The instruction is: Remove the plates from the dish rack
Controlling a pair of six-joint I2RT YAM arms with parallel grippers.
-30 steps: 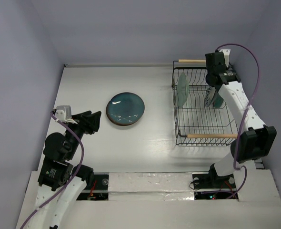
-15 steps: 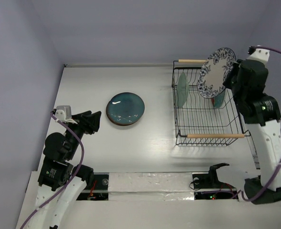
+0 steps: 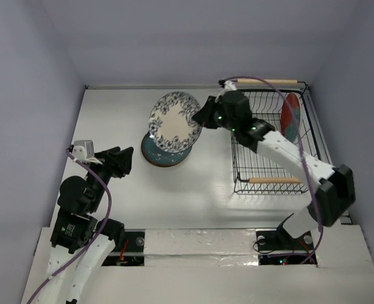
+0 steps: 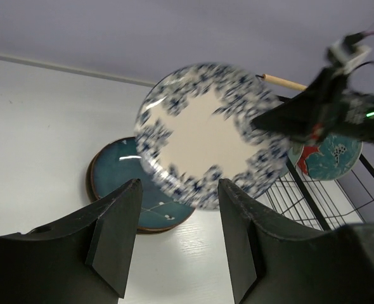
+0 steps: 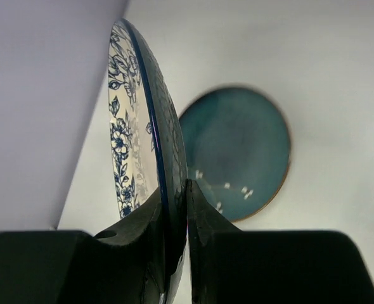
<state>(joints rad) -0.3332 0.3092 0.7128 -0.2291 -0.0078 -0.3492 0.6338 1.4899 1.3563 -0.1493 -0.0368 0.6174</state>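
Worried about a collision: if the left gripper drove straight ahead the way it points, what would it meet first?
Probably the white floral-rimmed plate, held by the right gripper above the teal plate; it fills the gap ahead of the left gripper, though depth is unclear.

"What did the arms look like?"

"Both the left arm [image 3: 85,253] and right arm [image 3: 282,152] had white shells with black joints, each trailing a purple cable [image 3: 257,78]. A green light [image 4: 366,114] glowed near the right wrist. The left fingers [image 4: 114,234] were matte black."
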